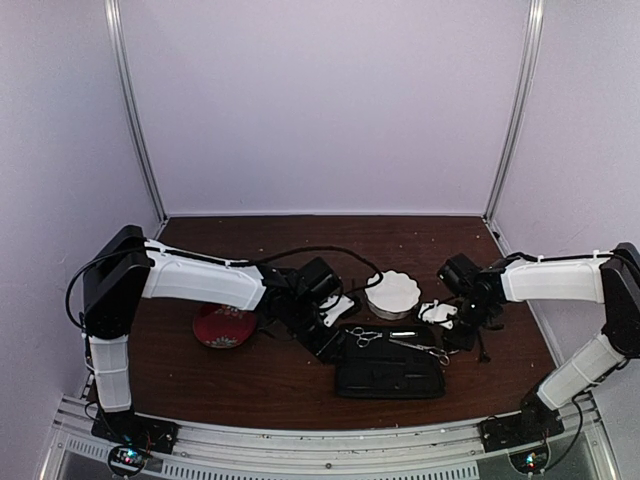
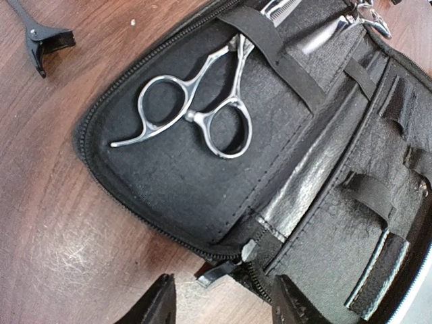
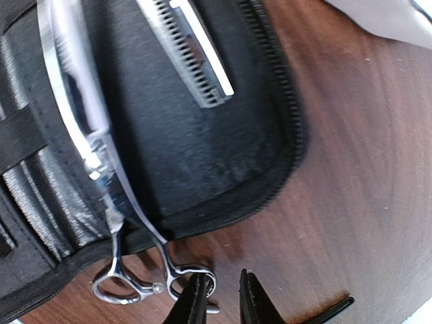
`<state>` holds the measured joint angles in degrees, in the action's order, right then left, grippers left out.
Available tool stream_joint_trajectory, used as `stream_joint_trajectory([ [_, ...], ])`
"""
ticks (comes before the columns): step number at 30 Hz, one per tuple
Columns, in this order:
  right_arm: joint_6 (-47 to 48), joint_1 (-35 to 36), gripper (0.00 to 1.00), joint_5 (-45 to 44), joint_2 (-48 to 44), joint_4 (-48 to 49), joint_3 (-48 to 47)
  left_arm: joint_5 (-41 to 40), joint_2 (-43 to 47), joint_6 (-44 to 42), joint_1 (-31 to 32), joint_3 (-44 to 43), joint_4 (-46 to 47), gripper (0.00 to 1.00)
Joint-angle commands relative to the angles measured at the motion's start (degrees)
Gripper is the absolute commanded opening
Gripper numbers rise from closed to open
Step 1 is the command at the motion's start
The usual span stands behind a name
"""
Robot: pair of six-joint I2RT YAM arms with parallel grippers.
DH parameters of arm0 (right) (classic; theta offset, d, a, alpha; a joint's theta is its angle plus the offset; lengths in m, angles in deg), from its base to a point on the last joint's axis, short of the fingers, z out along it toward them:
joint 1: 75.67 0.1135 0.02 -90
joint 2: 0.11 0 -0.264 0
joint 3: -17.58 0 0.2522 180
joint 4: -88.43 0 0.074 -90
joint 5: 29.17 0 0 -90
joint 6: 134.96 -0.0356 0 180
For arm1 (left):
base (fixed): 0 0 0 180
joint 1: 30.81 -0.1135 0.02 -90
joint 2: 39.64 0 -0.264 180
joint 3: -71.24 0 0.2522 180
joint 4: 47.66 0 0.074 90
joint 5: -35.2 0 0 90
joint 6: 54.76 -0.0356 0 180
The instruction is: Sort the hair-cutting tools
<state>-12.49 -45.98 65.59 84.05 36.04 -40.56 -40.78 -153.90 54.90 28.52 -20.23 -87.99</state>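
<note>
Right gripper point(image 3: 221, 298) is only cracked open, one jaw in a finger ring of the scissors. Scissors point(image 3: 118, 202) hang off the case point(image 3: 223, 155), rings just at its 10 o'clock, blades running toward 11. Left gripper point(image 2: 219, 304) is wide open and empty, with the other pair point(image 2: 202, 111) strapped in at its 12.

Two scissors point(image 2: 196, 101), two clips point(image 2: 37, 34), one case point(image 1: 390, 378), one plate point(image 1: 222, 325), one dish point(image 1: 392, 292).

High rear camera overlooks the table point(image 1: 250, 385); both wrist cameras peer closely at the case point(image 2: 169, 189).
</note>
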Motion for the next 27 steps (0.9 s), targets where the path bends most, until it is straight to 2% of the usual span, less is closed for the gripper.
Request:
stream_joint_trajectory([
  [1,1.46,-0.38,0.18,3.22,-0.04,-2.22,-0.53,0.81,-0.11,0.15,-0.11,0.13,2.05,0.51],
  [11,2.43,-0.78,0.17,4.80,-0.27,-2.48,0.39,0.67,0.09,0.11,-0.14,0.37,1.64,0.51],
  [20,1.78,-0.78,0.08,4.56,1.10,-1.13,-0.31,0.84,-0.17,0.20,-0.14,0.19,1.55,0.51],
  [23,2.60,-0.78,0.01,4.48,0.90,-1.33,-0.06,0.83,-0.09,0.12,-0.09,0.19,1.39,0.51],
  [27,3.09,-0.80,0.00,3.65,-0.15,-2.18,-0.05,0.83,-0.07,0.14,-0.14,0.36,1.42,0.51],
])
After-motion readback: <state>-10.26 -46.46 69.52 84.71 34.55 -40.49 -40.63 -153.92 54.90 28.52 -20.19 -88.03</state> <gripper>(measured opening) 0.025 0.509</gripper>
